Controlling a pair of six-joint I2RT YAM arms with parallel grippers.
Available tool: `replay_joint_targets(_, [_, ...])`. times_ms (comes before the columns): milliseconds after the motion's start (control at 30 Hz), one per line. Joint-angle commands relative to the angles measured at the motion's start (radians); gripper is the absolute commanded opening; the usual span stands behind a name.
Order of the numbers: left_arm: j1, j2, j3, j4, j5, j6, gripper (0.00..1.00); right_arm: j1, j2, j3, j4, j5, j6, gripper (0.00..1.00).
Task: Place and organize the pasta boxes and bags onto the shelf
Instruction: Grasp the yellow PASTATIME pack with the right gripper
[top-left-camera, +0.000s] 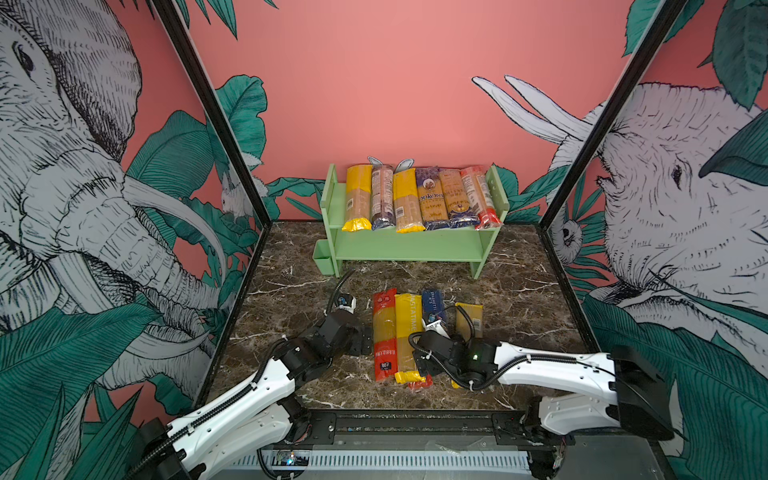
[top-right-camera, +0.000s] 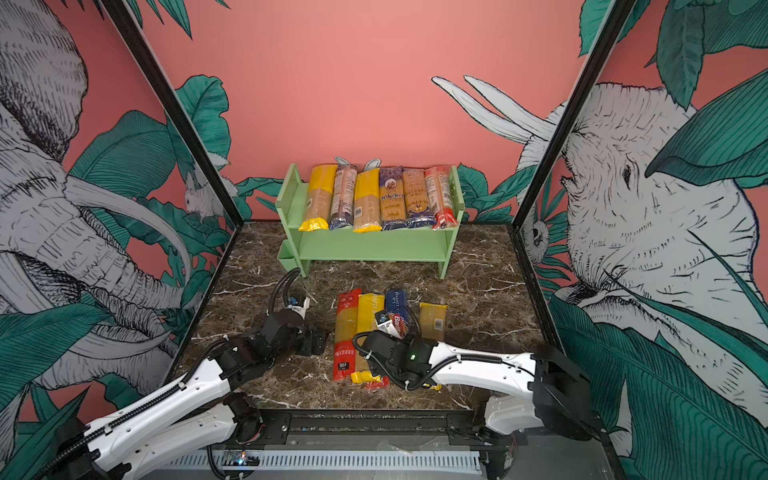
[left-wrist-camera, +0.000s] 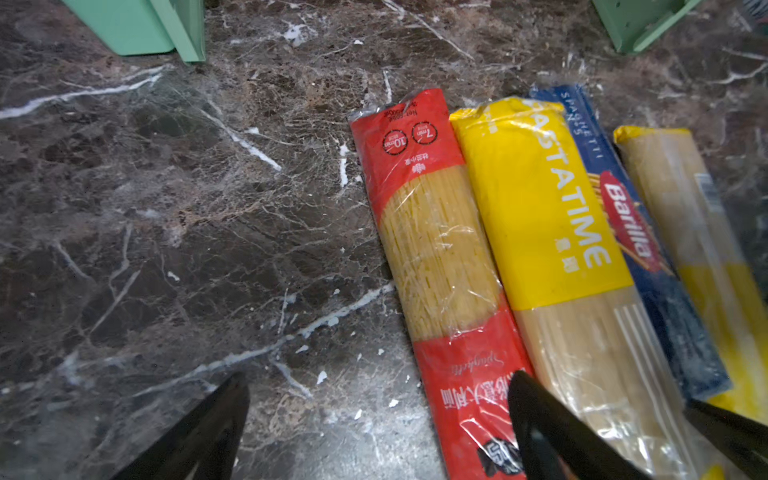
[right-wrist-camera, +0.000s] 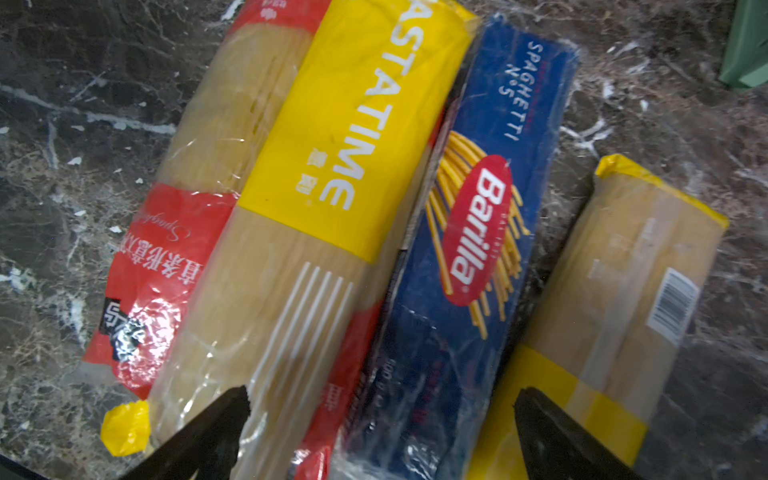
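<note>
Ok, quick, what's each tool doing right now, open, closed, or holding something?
Left tool: open, holding nothing.
Right tool: open, holding nothing.

The desk (left-wrist-camera: 166, 249) looks like polished dark brown marble, smooth, white-veined and softly shiny. The red-ended bag (left-wrist-camera: 436, 257) and the yellow PASTATIME bag (right-wrist-camera: 345, 124) are thin clear plastic film, glossy and crinkled with bright glints, and the blue Barilla pack (right-wrist-camera: 478, 232) shows the same shiny, wrinkled wrap. The shelf (top-left-camera: 407, 245) is smooth, matt pale green, seemingly painted, while the arm shells (top-left-camera: 552, 365) look like smooth white plastic.
</note>
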Motion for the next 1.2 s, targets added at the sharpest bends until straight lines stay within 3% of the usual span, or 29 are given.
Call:
replay_joint_targets(0, [-0.005, -0.018, -0.015, -0.010, -0.031, 0.008, 1.00, 0.036, 0.047, 0.039, 0.102, 0.052, 0.068, 0.99])
replay_joint_targets(233, [-0.004, -0.150, -0.041, -0.045, -0.110, -0.009, 1.00, 0.106, 0.160, 0.031, 0.227, 0.113, 0.122, 0.99])
replay_joint_targets(567, [-0.004, -0.280, -0.025, -0.114, -0.170, 0.006, 1.00, 0.130, 0.343, 0.055, 0.228, 0.194, 0.173, 0.96])
replay_joint_targets(700, [-0.004, -0.279, -0.016, -0.130, -0.175, -0.001, 1.00, 0.130, 0.345, 0.042, 0.212, 0.214, 0.187, 0.80])
replay_joint_targets(833, [-0.004, -0.273, -0.006, -0.125, -0.176, -0.006, 1.00, 0.133, 0.319, 0.010, 0.203, 0.235, 0.202, 0.73])
replay_joint_targets(967, [-0.005, -0.257, 0.012, -0.120, -0.179, -0.003, 1.00, 0.134, 0.292, -0.017, 0.187, 0.260, 0.201, 0.49])
replay_joint_targets(1167, [-0.005, -0.232, 0.046, -0.127, -0.186, 0.004, 1.00, 0.133, 0.177, -0.079, 0.196, 0.303, 0.154, 0.21])
